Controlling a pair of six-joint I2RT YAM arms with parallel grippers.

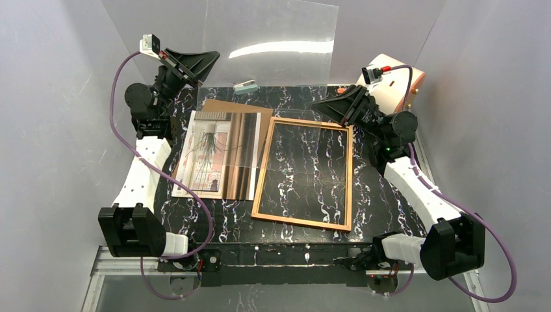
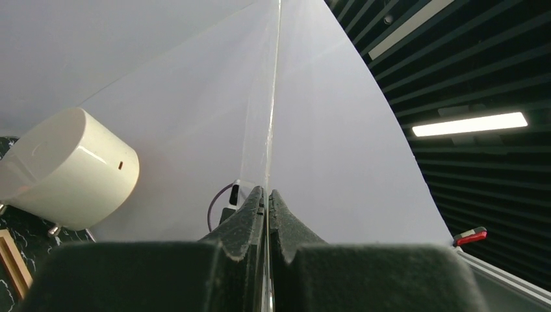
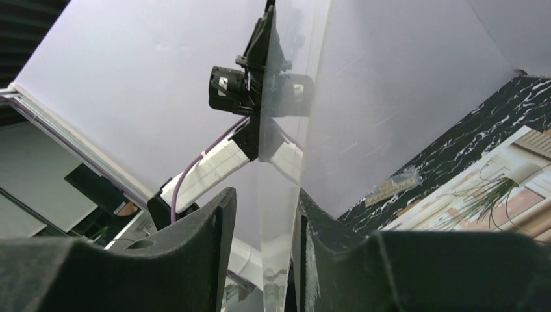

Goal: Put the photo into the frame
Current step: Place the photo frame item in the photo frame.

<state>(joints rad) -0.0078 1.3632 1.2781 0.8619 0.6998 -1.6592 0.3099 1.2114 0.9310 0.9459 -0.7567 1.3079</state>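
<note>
The photo (image 1: 217, 153), a dark plant on striped ground, lies face up at the table's left on the brown backing board (image 1: 230, 107). It also shows in the right wrist view (image 3: 494, 195). The orange-brown frame (image 1: 261, 170) lies flat and empty to the photo's right. A clear sheet (image 1: 273, 42) stands upright at the back. My left gripper (image 1: 211, 63) is shut on the sheet's left edge (image 2: 273, 97), with its fingertips pressed together (image 2: 266, 192). My right gripper (image 1: 320, 104) is open around the sheet's lower right edge (image 3: 279, 214). The sheet rests against one finger (image 3: 318, 224).
A small packet (image 1: 245, 86) lies at the back beside the board. A white and orange box (image 1: 397, 88) stands at the back right and appears as a white rounded body in the left wrist view (image 2: 65, 169). Grey walls enclose the table.
</note>
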